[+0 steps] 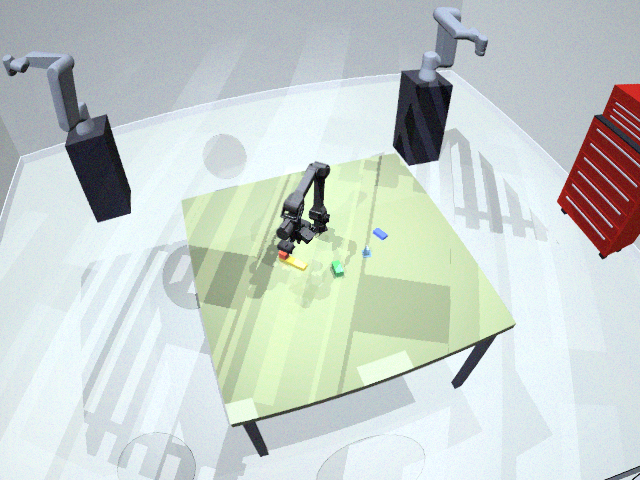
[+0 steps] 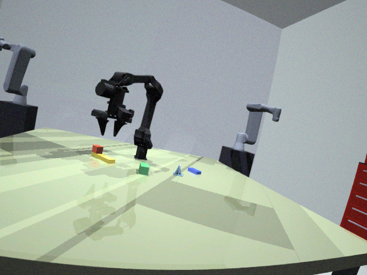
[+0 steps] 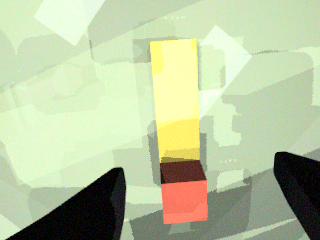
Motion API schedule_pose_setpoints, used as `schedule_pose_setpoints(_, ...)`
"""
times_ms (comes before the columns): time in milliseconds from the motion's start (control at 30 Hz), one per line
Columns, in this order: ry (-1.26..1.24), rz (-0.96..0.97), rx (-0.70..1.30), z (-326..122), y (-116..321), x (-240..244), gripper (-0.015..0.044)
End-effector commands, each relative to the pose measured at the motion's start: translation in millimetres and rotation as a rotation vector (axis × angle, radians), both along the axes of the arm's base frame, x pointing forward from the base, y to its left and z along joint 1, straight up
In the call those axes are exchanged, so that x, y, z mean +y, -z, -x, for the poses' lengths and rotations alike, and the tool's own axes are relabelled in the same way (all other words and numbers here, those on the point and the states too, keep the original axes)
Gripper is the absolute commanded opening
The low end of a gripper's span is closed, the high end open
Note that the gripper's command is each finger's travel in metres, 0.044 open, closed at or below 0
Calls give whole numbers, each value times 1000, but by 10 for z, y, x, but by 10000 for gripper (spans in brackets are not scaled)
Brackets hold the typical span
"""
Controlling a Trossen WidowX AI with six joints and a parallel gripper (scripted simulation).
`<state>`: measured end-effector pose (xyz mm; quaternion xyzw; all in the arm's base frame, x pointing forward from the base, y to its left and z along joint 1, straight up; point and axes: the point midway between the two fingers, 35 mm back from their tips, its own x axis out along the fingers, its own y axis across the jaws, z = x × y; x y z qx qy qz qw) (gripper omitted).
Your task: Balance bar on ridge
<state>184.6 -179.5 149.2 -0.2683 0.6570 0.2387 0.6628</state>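
The hand (image 1: 295, 241) (image 2: 108, 135) (image 3: 200, 170) is wide, with bare air between its fingers, and hangs above the worktop (image 1: 310, 356) (image 2: 189, 236), well clear of everything on it. The bar (image 1: 295, 263) (image 2: 106, 157) (image 3: 177, 95), yellow, lies flat on the worktop, with the red block (image 1: 283, 254) (image 2: 97, 148) (image 3: 184, 200) on one end. From above, that weighted end points to 10 o'clock and the plain end to 4 o'clock. In the wrist view the bar runs from 12 o'clock down towards 6, where the block sits; one dark finger is on the block's 9 o'clock side and the other on its 3 o'clock side, both apart from it. The ridge (image 1: 366, 252) (image 2: 178, 171), light blue and peaked, stands upright at 3 o'clock from the bar in the top view, well apart from it and carrying nothing. Between the two, a little nearer 4 o'clock from the bar, is the green block (image 1: 337, 269) (image 2: 144, 168). The blue slab (image 1: 379, 233) (image 2: 194, 171) lies flat near the ridge, at 1 o'clock from it. The black arm (image 1: 305, 188) (image 2: 154, 91) arches high from its base on the worktop, its wrist bent so that the fingers point down. Off the worktop, seen from above, two grey arms stand on dark pedestals, one at 10 o'clock and one at 1 o'clock, and the red cabinet (image 1: 602, 180) (image 2: 356, 204) stands at 2 o'clock.
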Motion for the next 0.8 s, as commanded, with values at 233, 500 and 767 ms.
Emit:
schedule_pose_setpoints(233, 19, -16, 2, -5, 365, -32, 315)
schedule_pose_setpoints(500, 19, -17, 2, 9, 763, -18, 315)
schedule_pose_setpoints(767, 19, -17, 2, 7, 816, -20, 315)
